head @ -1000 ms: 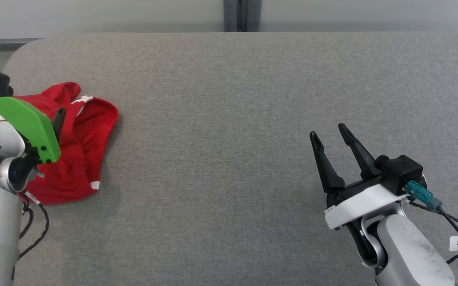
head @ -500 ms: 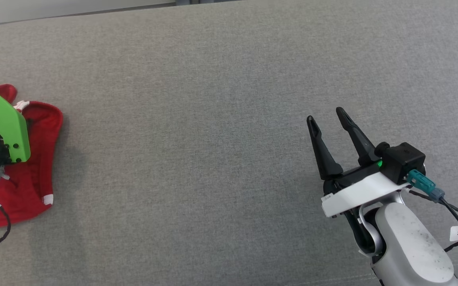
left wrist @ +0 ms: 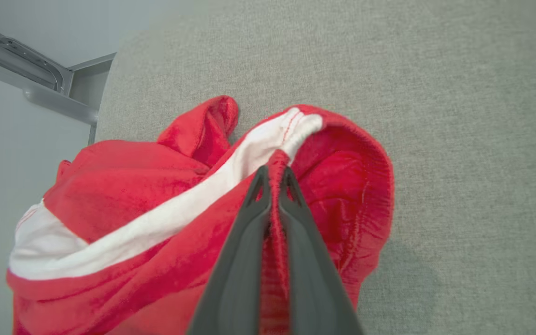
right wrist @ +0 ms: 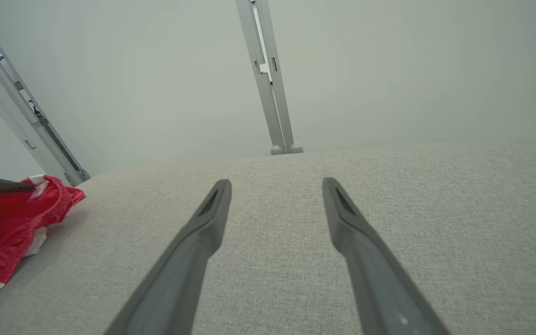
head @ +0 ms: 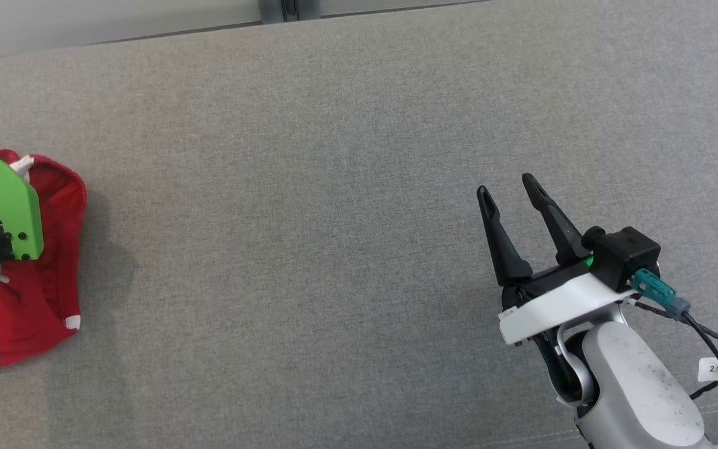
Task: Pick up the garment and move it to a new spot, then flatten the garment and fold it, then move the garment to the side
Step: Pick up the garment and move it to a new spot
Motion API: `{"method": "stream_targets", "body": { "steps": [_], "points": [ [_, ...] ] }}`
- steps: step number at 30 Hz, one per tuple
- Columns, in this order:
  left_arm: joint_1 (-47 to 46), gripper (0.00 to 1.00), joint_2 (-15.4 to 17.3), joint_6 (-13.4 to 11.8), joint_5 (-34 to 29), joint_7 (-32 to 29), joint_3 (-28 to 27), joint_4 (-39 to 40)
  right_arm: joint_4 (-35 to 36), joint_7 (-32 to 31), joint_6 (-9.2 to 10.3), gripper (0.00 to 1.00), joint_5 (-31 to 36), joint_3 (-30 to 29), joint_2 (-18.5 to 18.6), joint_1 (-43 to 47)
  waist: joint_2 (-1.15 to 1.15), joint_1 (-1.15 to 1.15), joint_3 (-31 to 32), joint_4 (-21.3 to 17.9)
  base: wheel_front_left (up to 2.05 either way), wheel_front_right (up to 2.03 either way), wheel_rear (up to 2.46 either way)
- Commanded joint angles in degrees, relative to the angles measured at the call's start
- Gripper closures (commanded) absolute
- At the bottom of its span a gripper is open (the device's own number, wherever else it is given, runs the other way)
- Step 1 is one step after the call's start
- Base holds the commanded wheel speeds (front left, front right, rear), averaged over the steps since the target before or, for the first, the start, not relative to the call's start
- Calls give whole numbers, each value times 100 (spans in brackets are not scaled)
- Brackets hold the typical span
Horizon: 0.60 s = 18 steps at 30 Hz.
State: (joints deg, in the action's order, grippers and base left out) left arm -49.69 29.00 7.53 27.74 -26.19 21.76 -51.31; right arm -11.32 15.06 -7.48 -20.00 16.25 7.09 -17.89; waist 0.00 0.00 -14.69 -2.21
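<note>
Pinching a fold of the red garment [left wrist: 123,186] beside its white band [left wrist: 179,214], the left gripper [left wrist: 275,173] sat at the grey surface's [head: 334,187] far left; the right gripper [head: 504,185] hovered spread, empty. Soft, light plush, I judged; its thick hem [left wrist: 385,186] would grip best.

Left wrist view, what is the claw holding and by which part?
The left claw pinches the red garment by a fold beside its white band; the right claw holds nothing.

There is one red garment [head: 53,293] with white bands at the left, one grey fabric surface [head: 334,218], two grippers, the left gripper [left wrist: 275,170] and the right gripper [head: 505,184], each with two dark fingers, the left with one green bracket, the right with one white bracket and one white cable tag [head: 714,369].
</note>
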Motion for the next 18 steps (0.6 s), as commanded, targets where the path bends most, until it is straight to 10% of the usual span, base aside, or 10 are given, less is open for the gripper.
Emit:
{"method": "stream_targets", "body": {
  "steps": [1, 18],
  "points": [
    [-100, 100, 60, -11, -21, 196, 35, 33, -37, 14, -2, 0, -14, 12, -10, 90, 0, 0, 213, 25, 0, 0, 0],
    [146, 100, -321, -11, 443, 561, 996, 2218, -148, 14, -2, 0, -149, -26, -94, 578, 0, 0, 1268, -185, 0, 0, 0]
  ]
}}
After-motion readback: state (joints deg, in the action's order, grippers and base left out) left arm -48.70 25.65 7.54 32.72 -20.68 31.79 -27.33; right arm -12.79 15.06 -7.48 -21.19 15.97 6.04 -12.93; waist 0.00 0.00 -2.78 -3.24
